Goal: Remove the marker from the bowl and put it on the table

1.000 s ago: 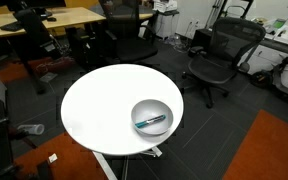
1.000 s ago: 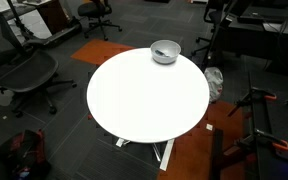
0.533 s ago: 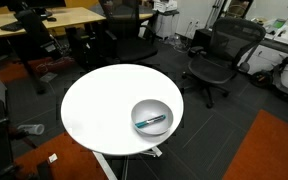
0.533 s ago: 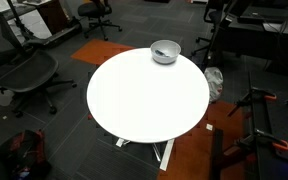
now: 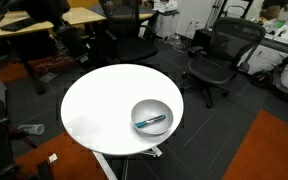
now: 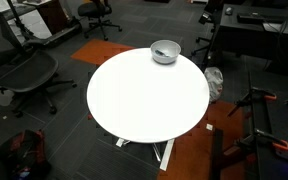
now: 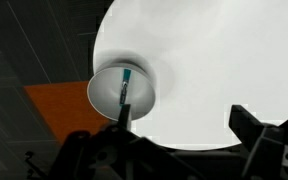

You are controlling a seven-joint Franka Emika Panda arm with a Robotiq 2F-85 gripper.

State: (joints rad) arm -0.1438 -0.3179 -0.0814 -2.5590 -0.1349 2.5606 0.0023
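Item: marker (image 5: 152, 122), slim teal-blue stick with a darker end, smooth plastic by the look. Lies aslant inside the bowl (image 5: 135, 113), not yet lifted.

Bowl: round, shallow, pale grey-white with a smooth rim. It sits near the edge of the table (image 5: 99, 105), a round, plain white, matte top.

Gripper (image 7: 179, 120): dark fingers spread apart, empty, poised above and well short of the bowl, presumably lining up for the pick.

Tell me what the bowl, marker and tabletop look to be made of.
Bowl: smooth light grey-white with a soft sheen, likely glazed ceramic or plastic; can't tell which. Marker: teal barrel with a darker end, probably plastic. Table: plain matte white top, even and unpatterned, looks like laminate or painted board.
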